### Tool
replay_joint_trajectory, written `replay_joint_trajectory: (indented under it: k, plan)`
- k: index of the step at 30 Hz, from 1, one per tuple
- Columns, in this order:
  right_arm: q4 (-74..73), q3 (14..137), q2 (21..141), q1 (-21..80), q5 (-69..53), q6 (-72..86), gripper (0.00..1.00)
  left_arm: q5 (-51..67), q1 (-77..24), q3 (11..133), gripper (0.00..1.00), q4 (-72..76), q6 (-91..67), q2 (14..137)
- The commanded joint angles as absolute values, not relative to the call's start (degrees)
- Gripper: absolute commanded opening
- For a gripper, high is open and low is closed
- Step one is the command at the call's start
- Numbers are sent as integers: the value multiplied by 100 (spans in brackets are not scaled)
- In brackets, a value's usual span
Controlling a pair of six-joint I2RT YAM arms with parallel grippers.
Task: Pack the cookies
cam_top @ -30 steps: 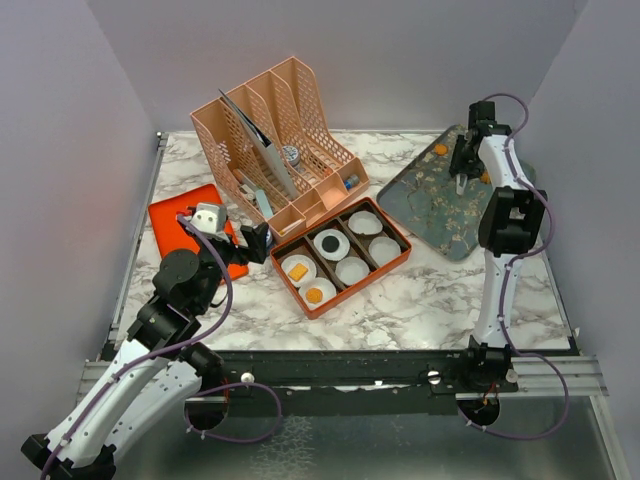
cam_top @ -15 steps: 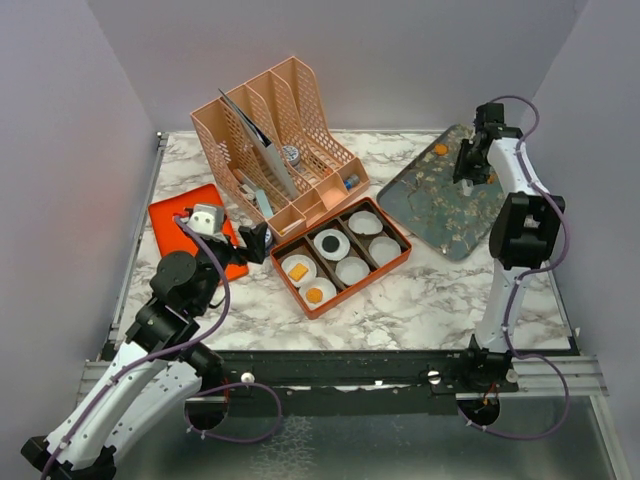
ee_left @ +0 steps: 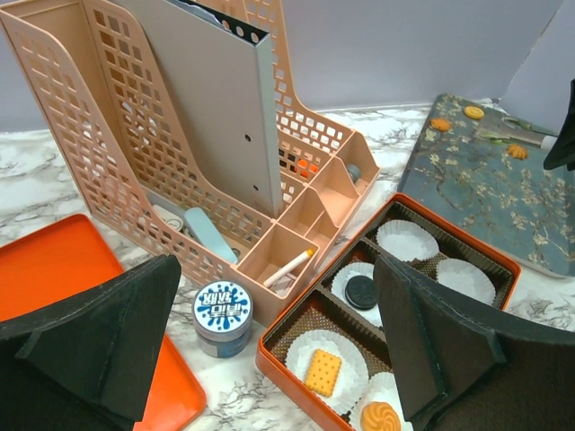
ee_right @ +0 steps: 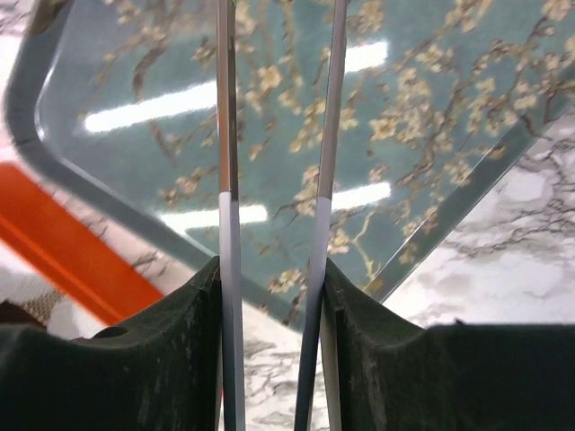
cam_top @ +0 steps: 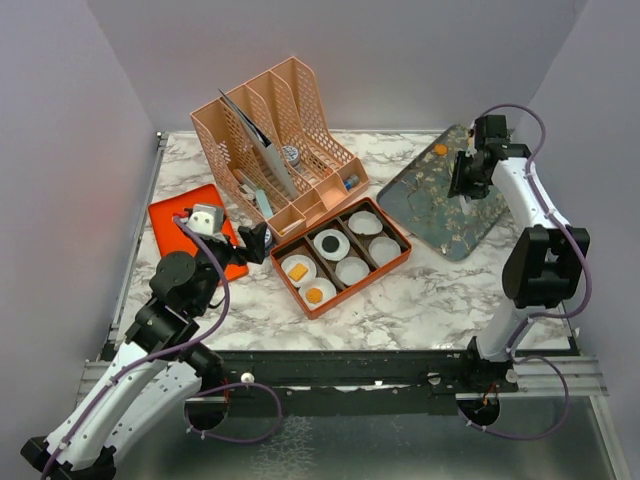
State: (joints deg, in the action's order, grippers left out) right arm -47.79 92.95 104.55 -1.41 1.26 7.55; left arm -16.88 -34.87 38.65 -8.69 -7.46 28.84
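Your right tool (ee_right: 271,285) is clamped on tweezers (ee_right: 228,224), blades aimed over the floral tray (cam_top: 440,210), prob because the cookies (ee_left: 473,112) are too small & flat for bare fingers. Blade tips are out of shot, so can't tell if they carry one. A few cookies lie loose on that tray; three already sit in paper cups (ee_left: 406,239) in the orange box (cam_top: 366,283). Your left tool (cam_top: 256,242) hangs wide & empty beside the box, likely parked clear of the drop path. The tin (ee_left: 223,314) lid has blue lettering, not readable
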Motion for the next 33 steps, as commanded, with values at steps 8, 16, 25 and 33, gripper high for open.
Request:
replay_joint_trajectory:
  k: [8,16,25,33]
  plan:
    - [-4796,8318,8833,1374,44,888,21,-1683,-3410,3832,99,-764,-712,3036]
    - [-5213,7912,7989,2180,70,913,21,-1738,-3384,3828,99,-784,-703,3115]
    - [-5714,7590,7434,3008,-307,829,21,-1734,-3369,3823,99,-785,-704,3193]
    - [-5981,7238,7321,4223,-190,1267,21,-1757,-3362,3823,99,-789,-697,3220]
